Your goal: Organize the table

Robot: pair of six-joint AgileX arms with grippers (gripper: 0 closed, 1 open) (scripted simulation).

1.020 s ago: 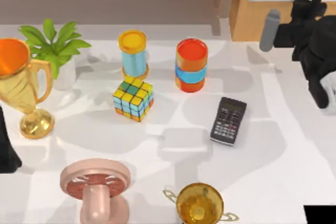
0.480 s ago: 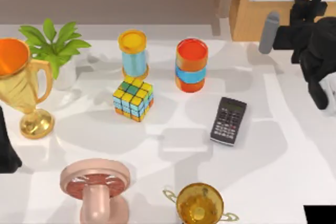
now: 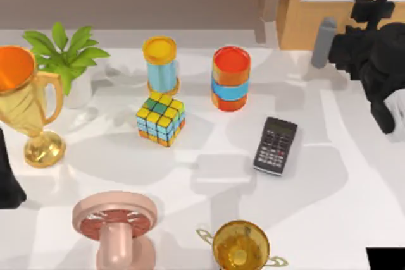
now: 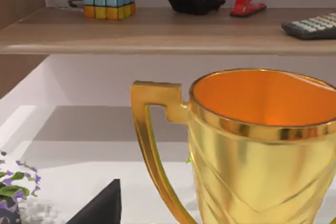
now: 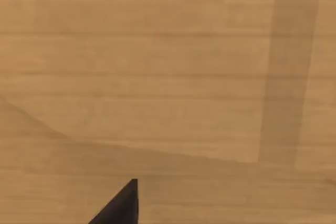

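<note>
Right gripper [image 3: 370, 7] edged away from drawer unit [image 3: 342, 4] — jaws' state unclear, calculator [image 3: 276, 145] untouched

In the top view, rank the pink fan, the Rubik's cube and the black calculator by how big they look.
1. pink fan, though it is cut off by the picture's edge
2. and 3. Rubik's cube and calculator: too alike to rank.

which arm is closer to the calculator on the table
Right. The right arm is up at the table's far right by the drawer unit, above and right of the calculator. The left arm sits at the far left edge.
</note>
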